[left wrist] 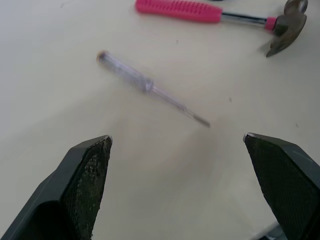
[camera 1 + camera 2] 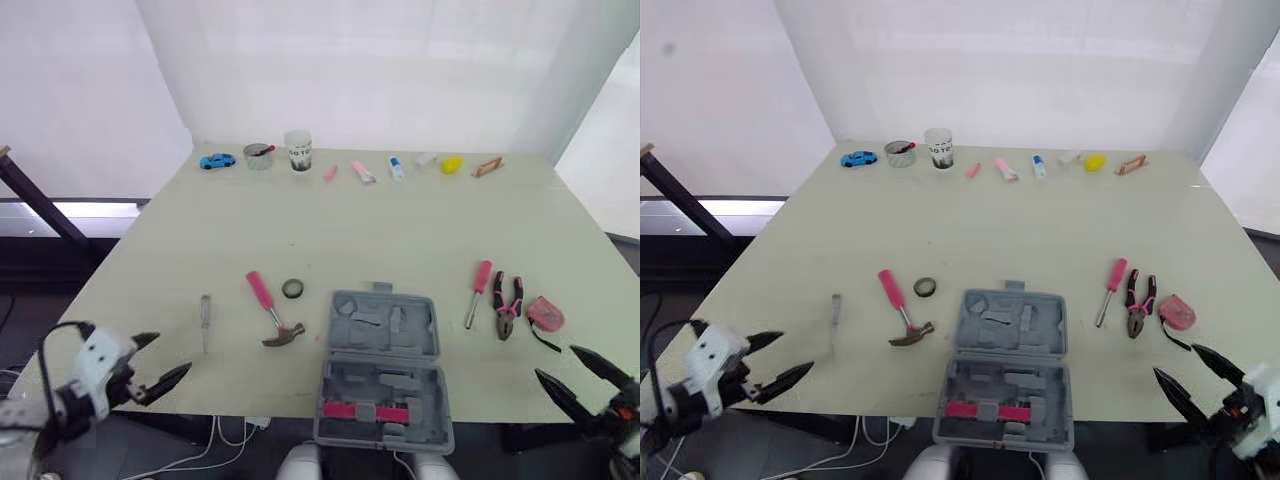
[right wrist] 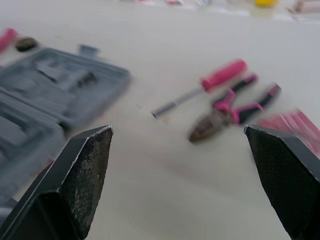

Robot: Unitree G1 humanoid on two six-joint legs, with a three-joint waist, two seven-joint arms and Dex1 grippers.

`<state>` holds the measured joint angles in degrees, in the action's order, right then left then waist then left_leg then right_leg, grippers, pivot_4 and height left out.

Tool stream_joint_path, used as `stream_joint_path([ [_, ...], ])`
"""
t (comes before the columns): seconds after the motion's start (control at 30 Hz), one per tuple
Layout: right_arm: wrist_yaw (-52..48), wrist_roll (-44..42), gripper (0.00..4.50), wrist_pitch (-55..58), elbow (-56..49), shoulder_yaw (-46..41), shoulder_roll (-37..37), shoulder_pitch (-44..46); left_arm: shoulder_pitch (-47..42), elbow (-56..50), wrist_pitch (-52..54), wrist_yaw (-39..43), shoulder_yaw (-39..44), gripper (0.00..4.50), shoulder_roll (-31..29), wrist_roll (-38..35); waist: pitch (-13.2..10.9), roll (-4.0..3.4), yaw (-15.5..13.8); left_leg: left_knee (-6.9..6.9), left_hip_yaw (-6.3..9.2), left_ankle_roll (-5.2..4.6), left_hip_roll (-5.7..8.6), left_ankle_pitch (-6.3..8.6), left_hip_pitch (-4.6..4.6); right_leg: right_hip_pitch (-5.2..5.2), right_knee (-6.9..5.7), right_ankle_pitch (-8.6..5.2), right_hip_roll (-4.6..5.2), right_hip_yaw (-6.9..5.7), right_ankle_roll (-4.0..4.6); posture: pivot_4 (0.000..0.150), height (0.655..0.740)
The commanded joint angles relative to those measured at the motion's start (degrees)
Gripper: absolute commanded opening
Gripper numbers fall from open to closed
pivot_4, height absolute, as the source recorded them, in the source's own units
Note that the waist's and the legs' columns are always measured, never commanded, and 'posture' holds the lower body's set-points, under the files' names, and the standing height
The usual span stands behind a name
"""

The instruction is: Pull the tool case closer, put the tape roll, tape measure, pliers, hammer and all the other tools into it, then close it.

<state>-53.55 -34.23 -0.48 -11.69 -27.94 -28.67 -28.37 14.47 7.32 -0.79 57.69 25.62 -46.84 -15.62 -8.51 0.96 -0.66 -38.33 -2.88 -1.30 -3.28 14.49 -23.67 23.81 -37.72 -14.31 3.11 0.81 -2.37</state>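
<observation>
The grey tool case (image 2: 385, 370) lies open at the table's front edge, with a pink part in its near half. Left of it lie a pink-handled hammer (image 2: 268, 308), a small tape roll (image 2: 292, 289) and a clear-handled screwdriver (image 2: 205, 318). To the right are a pink screwdriver (image 2: 477, 292), pliers (image 2: 508, 306) and a pink tape measure (image 2: 545, 315). My left gripper (image 2: 170, 353) hangs open at the front left, short of the clear screwdriver (image 1: 150, 87). My right gripper (image 2: 555, 361) is open at the front right, near the tape measure (image 3: 295, 127) and pliers (image 3: 235, 107).
Along the far edge of the table (image 2: 400, 230) stand a blue toy car (image 2: 217, 160), a metal tin (image 2: 258, 156), a white cup (image 2: 298, 150), small tubes and a yellow item (image 2: 452, 164). A dark bar (image 2: 40, 205) slants past the left side.
</observation>
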Motion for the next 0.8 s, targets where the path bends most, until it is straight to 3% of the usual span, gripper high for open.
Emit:
stream_joint_path([
  [0.03, -2.26, -3.61, 4.43, 4.88, -4.99, 2.06, -3.74, 2.99, -5.59, -2.77, 1.7, 1.4, -5.14, 4.5, -5.01, 3.22, -0.02, 0.02, 0.0, 0.02, -0.02, -0.02, 0.02, -0.01, -0.03, -0.02, 0.01, 0.0, -0.06, 0.0, 0.01, 0.15, 0.74],
  [0.17, -3.68, -6.05, 4.43, 9.52, -7.77, 5.82, -6.42, 7.94, -13.03, -3.23, 4.17, 3.81, -12.07, 4.5, -10.08, 7.06, -0.07, 0.07, -0.02, 0.02, -0.03, -0.04, 0.06, -0.02, -0.03, -0.03, 0.0, 0.01, -0.22, -0.01, 0.01, 0.15, 0.74],
  [0.4, -11.53, -5.23, 4.43, 6.9, -5.22, 11.39, -6.74, 14.63, -32.63, -3.27, 5.52, 14.21, -30.17, 4.5, -15.8, 17.29, -0.14, 0.09, -0.44, 0.0, -0.21, -0.04, 0.21, -0.03, -0.08, -0.09, 0.02, 0.0, -0.45, -0.06, 0.0, 0.15, 0.74],
  [0.63, -15.38, -2.01, 4.43, 2.6, 1.34, 13.87, -6.45, 20.75, -52.74, -0.61, 5.28, 21.45, -45.01, 4.5, -9.89, 28.61, -0.23, 0.2, -0.18, -0.09, -0.26, -0.05, 0.25, -0.04, -0.07, -0.14, -0.02, 0.11, -0.54, 0.06, -0.23, 0.15, 0.74],
  [0.8, -15.91, -1.48, 4.43, 0.96, 3.72, 14.52, -5.3, 24.19, -64.23, 8.07, 5.79, 21.97, -53.7, 4.5, -1.63, 37.96, -0.25, 0.22, -0.15, -0.16, -0.15, -0.05, 0.24, -0.04, -0.07, -0.15, -0.13, 0.13, -0.72, 0.17, -0.27, 0.15, 0.74],
])
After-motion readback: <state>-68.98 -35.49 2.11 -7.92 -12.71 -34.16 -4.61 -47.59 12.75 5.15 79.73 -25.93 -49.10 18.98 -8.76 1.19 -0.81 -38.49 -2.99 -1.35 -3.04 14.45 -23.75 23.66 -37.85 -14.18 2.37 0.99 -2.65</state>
